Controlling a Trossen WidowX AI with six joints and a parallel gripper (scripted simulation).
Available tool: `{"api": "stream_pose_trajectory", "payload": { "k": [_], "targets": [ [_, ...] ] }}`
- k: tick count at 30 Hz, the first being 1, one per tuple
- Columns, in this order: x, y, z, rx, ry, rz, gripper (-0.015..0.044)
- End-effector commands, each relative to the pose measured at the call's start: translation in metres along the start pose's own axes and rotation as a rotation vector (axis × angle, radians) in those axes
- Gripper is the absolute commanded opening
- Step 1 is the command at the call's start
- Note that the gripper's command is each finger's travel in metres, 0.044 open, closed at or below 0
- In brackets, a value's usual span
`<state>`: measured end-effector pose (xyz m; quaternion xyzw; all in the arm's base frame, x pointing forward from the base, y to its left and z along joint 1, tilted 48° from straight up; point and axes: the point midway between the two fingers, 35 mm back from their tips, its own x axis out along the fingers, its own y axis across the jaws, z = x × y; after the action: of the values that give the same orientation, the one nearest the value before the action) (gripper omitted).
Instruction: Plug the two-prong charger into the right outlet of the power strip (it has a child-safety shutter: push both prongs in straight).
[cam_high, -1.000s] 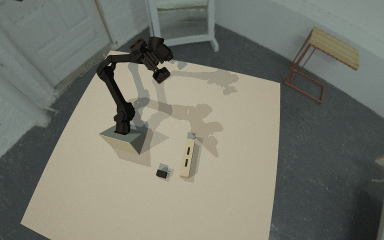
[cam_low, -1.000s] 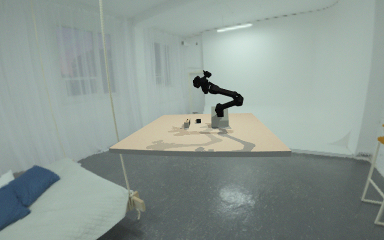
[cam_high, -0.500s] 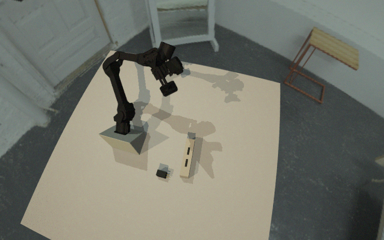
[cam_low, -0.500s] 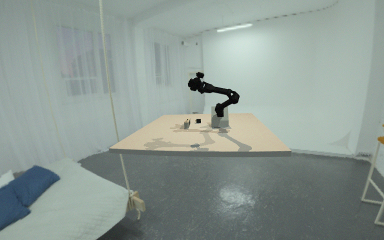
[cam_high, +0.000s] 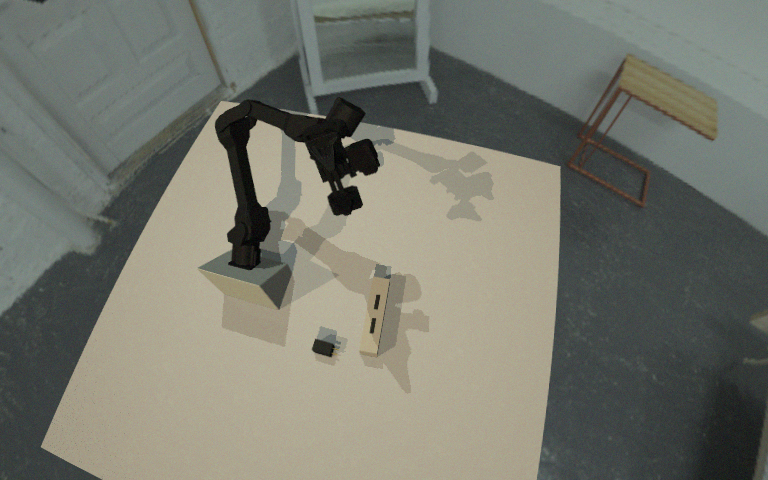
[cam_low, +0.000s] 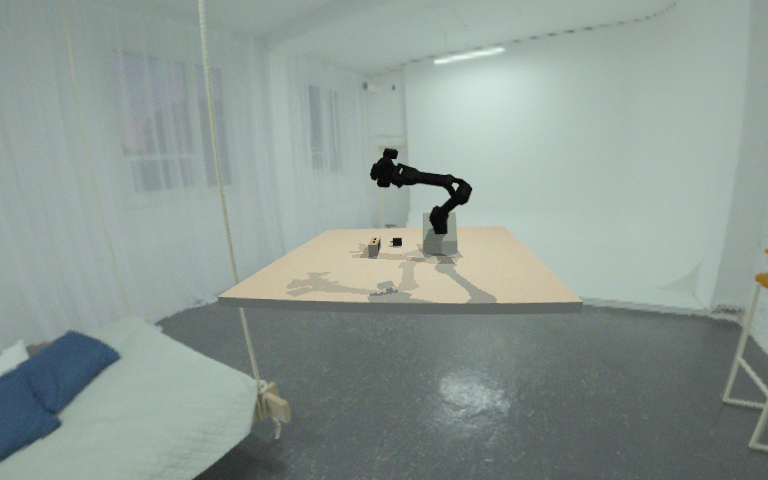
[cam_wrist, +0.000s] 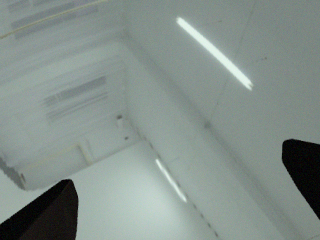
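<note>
The black two-prong charger (cam_high: 323, 346) (cam_low: 397, 241) lies on the table, its brass prongs toward the power strip and a gap between them. The beige power strip (cam_high: 368, 342) (cam_low: 372, 249) has two dark outlets on top, one (cam_high: 377, 301) farther back and one (cam_high: 372, 325) nearer the front in the top view. My gripper (cam_high: 346, 158) (cam_low: 385, 166) (cam_wrist: 183, 172) is open and empty, raised high above the table and far from both objects. The wrist view shows only its two black fingertips against ceiling and walls; charger and strip are outside it.
The arm stands on a grey wedge-shaped base (cam_high: 243, 280) (cam_low: 440, 243), left of the charger and strip in the top view. The beige tabletop (cam_high: 453, 396) (cam_low: 526, 283) carries arm shadows, some crossing the strip. A mirror, a bed and a side table stand off the table.
</note>
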<state>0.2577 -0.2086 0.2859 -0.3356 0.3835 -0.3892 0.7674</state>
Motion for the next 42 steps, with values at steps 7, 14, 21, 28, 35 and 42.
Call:
{"api": "stream_pose_trajectory", "payload": {
  "k": [7,14,21,28,35,42],
  "targets": [
    [0.028,0.040,-0.003,-0.090,0.041,0.154,0.0440],
    [0.046,0.069,-0.012,-0.134,0.086,0.263,0.0440],
    [0.060,0.098,-0.022,-0.172,0.126,0.374,0.0440],
    [0.071,0.126,-0.033,-0.202,0.167,0.487,0.0440],
    [0.080,0.155,-0.046,-0.223,0.211,0.601,0.0440],
    [0.086,0.181,-0.062,-0.235,0.257,0.721,0.0440]
  ]
}}
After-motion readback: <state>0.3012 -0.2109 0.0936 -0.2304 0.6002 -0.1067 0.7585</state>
